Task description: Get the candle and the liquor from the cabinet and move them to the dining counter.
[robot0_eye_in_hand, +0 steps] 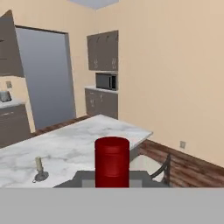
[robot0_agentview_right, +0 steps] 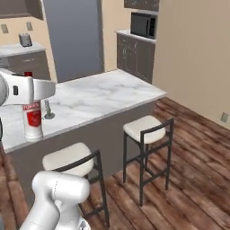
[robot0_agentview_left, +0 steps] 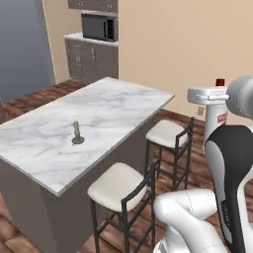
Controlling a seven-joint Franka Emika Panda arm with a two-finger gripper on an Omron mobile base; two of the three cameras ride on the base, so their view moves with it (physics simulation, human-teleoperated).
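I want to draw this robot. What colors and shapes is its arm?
The arm is glossy white, made of fat rounded tubes, with dark black-grey curved panels at its joints. Up top sits a flat, boxy white hand. No cables show.

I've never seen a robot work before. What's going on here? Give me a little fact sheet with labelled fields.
Place: simulated kitchen with a marble-topped dining counter and two stools
Candle: standing upright on the counter, in its small dark holder
Liquor: white bottle with red cap, upright, held in the air
End effector: shut on the bottle's neck, just below the cap
Bottle position: near the counter's edge, not yet set down
Background: microwave by the far wall
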